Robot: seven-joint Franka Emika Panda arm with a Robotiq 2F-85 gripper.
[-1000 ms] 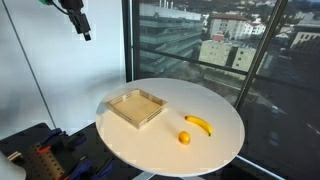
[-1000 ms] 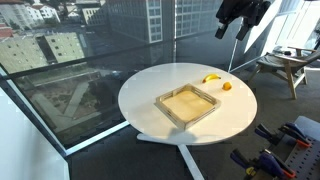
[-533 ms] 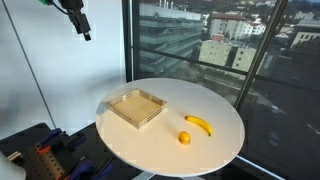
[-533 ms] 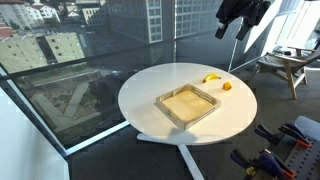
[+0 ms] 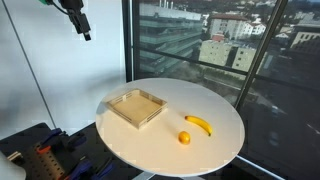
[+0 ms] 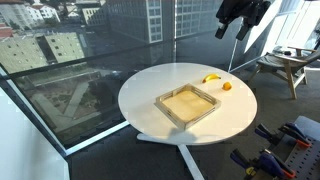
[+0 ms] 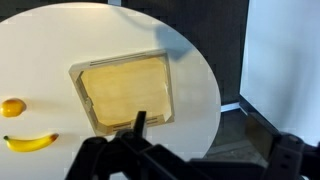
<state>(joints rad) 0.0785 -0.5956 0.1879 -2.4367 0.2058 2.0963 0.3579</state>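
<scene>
My gripper [image 5: 82, 26] hangs high above the round white table [image 5: 215, 100], well clear of everything; it also shows in an exterior view [image 6: 236, 20]. It looks open and holds nothing. In the wrist view one dark finger [image 7: 140, 122] stands over the table [image 7: 190, 70]. An empty shallow wooden tray [image 5: 135, 107] lies on the table, seen in both exterior views [image 6: 187, 104] and from the wrist [image 7: 125, 92]. An orange [image 5: 184, 138] [image 6: 227, 86] [image 7: 12, 107] and a banana [image 5: 199, 124] [image 6: 211, 78] [image 7: 30, 143] lie beside each other, apart from the tray.
Tall windows [image 5: 200, 40] with a city view stand behind the table. A white wall [image 5: 40, 70] is beside it. A wooden armchair [image 6: 285, 62] stands near the glass. Black and orange equipment [image 5: 40, 155] [image 6: 290, 135] lies on a bench by the table.
</scene>
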